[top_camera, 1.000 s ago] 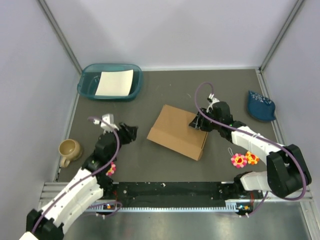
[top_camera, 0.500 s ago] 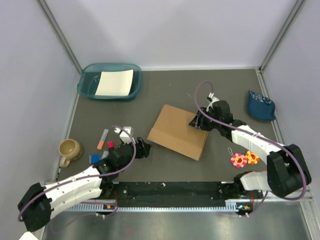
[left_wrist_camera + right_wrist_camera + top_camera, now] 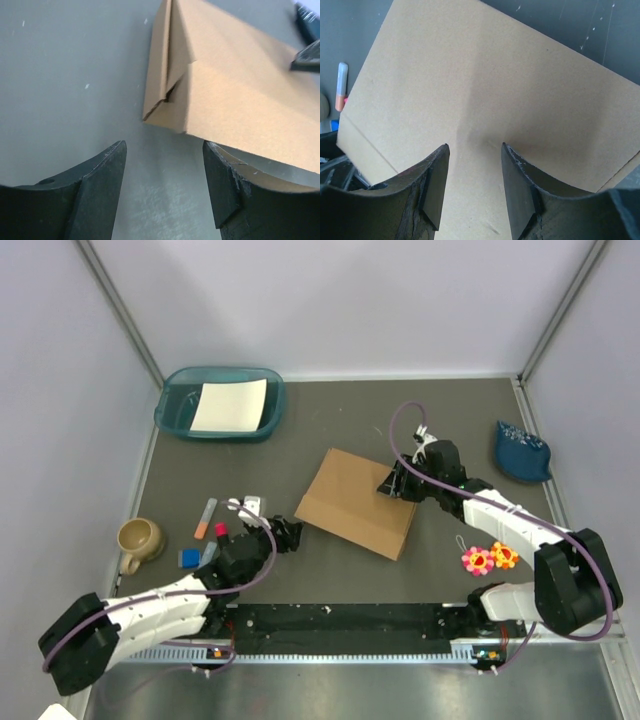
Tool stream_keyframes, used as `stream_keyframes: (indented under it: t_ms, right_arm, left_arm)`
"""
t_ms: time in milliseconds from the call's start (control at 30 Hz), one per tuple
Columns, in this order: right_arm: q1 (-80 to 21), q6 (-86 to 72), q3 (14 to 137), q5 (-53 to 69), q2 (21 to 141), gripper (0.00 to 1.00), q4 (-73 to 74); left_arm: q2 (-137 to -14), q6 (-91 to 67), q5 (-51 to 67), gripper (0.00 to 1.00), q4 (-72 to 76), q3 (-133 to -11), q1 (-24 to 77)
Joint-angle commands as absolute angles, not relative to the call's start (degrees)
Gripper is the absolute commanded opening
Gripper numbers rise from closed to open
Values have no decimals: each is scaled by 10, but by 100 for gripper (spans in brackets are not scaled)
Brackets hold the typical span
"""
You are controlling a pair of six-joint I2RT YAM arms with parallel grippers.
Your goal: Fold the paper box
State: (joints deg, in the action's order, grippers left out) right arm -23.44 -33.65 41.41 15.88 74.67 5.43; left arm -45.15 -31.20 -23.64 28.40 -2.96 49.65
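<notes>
The paper box (image 3: 355, 502) lay closed at the middle of the table (image 3: 450, 420), its near-left corner flap gaping (untucked). The right gripper (image 3: 472, 146), jaws apart, rested on the lid. The left gripper (image 3: 164, 144), spread and empty, faced that corner, which likely needed pushing in.

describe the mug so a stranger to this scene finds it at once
Look along the left edge of the dark table, toward the front from the teal tray. The mug stands there, near the front left corner. It is tan, round and has a handle, unlike the thin orange-tipped tube and small blue block to its right.
</notes>
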Motion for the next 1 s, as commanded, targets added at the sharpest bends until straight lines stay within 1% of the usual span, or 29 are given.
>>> stream_keyframes:
  t_ms: [0,233,367,467,500,533,567,600,633,667,700,767,800,833,900,967]
  right_arm:
    - [-233,-337,442,169,738,47,53]
    - [-233,-337,444,170,745,47,52]
    - [-233,-337,447,171,747,47,51]
    - [-233,-335,446,169,744,47,54]
    - [-232,-334,445,169,744,47,54]
    - [-233,-334,442,169,744,47,54]
    - [-233,-333,441,168,744,47,53]
    - [-233,-333,440,167,744,47,54]
    - [-233,-332,439,167,746,47,54]
    - [-233,-331,437,166,749,47,54]
    - [-233,-330,436,164,750,47,53]
    - [-233,-331,434,163,754,47,50]
    - [-233,-330,432,163,756,47,48]
    - [-232,-330,431,163,757,47,47]
    - [-232,-330,429,161,762,47,44]
    - [-232,-329,427,161,764,47,41]
  left_arm:
    - [-476,-250,-222,68,505,34,501]
    - [-565,-232,-207,68,620,47,504]
    - [-611,-232,-212,66,636,39,504]
    - [-603,-243,-224,59,602,37,504]
    - [-575,-246,-219,58,578,36,504]
    - [-556,-245,-214,52,518,31,504]
    - [-533,-245,-207,50,467,25,504]
    - [-474,-243,-198,47,421,19,504]
    - [-445,-234,-189,42,384,14,504]
    - [-413,-227,-182,39,303,11,504]
    - [-344,-231,-183,37,265,8,504]
    - [-276,-239,-195,34,164,5,505]
    - [-217,-245,-204,34,130,5,505]
    - [-192,-249,-213,32,101,-22,505]
    - [-139,-255,-252,31,55,-32,505]
    - [-134,-248,-267,33,70,-36,505]
